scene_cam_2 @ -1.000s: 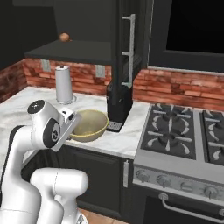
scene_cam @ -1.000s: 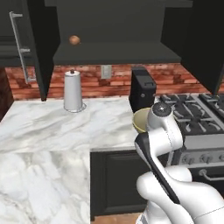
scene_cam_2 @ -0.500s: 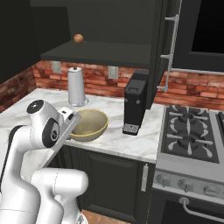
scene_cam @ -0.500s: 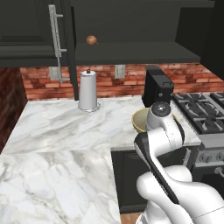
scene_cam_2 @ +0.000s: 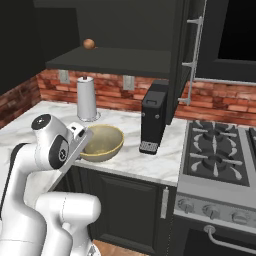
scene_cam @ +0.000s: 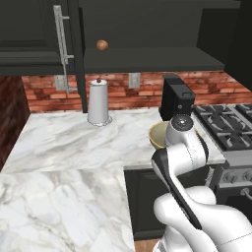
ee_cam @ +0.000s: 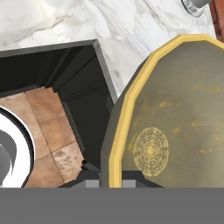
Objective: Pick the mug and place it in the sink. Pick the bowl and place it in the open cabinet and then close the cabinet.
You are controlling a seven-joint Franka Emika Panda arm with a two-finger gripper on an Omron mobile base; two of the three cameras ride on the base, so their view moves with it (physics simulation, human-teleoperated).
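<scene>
Bowl (scene_cam_2: 101,142) — cream-beige, wide, brighter yellow thin rim; held at its near rim by the claw (ee_cam: 109,180), which is clenched on the rim. In the hand view the rim edge runs up from between the fingertips, the bowl's inside with its ringed centre to the right. In the right base view the bowl sits at the near edge of the marble worktop (scene_cam: 64,142), whether resting or just lifted cannot be told.

Cabinet (scene_cam: 147,34) — black upper wall unit, open; dark inner shelf above the worktop; door with long silver bar handle (scene_cam: 61,47) at the left in the left base view.

Small brown ball (scene_cam: 102,45) — on the cabinet shelf, toward its left.

Paper-towel roll (scene_cam: 98,102) — upright on the worktop, against the brick back wall (scene_cam_2: 120,87), left of the bowl and farther.

Black appliance (scene_cam_2: 153,116) — upright on the worktop, just right of the bowl.

Gas stove (scene_cam_2: 220,152) — right of the worktop, black grates.
</scene>
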